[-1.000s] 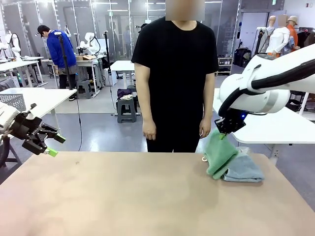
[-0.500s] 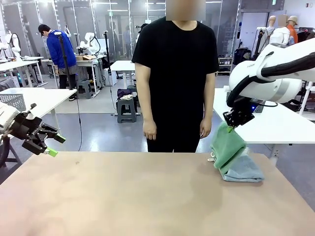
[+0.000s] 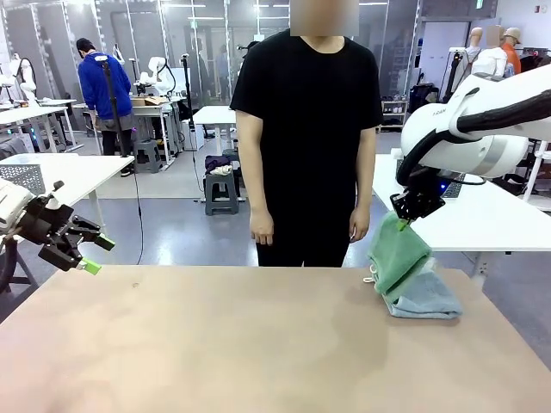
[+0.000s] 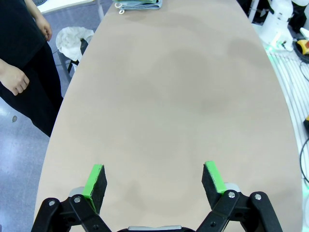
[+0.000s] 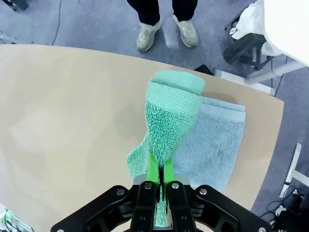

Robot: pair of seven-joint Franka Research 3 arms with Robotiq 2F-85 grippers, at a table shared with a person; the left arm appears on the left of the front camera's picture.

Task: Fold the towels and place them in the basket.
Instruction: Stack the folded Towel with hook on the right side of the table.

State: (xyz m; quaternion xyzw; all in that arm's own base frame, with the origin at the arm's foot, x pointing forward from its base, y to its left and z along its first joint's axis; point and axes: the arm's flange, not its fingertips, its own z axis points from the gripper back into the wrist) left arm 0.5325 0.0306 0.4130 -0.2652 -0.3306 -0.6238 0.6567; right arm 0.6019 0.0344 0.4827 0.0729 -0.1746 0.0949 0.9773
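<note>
A green towel [image 3: 398, 255] hangs from my right gripper [image 3: 403, 222], which is shut on its top edge above the table's far right; its lower end rests on a pale grey-blue towel [image 3: 428, 300] lying folded on the table. In the right wrist view the green towel [image 5: 170, 116] drapes down from the shut fingers [image 5: 159, 178] onto the grey-blue towel [image 5: 212, 145]. My left gripper [image 3: 93, 255] hovers open at the table's left edge; its fingers [image 4: 95, 180] stand wide apart over bare tabletop. The towels [image 4: 140, 4] appear at the table's far end there. A grey basket stands on the white table at the left.
A person in black stands at the far side of the table [image 3: 258, 344], hands [image 3: 261, 227] hanging at the sides. In the left wrist view the person's hand [image 4: 15, 82] hangs beside the table edge. White tables stand behind on both sides.
My right gripper lifted the green towel up and to the right, off toward the grey-blue towel, then held still. The left arm has not moved.
</note>
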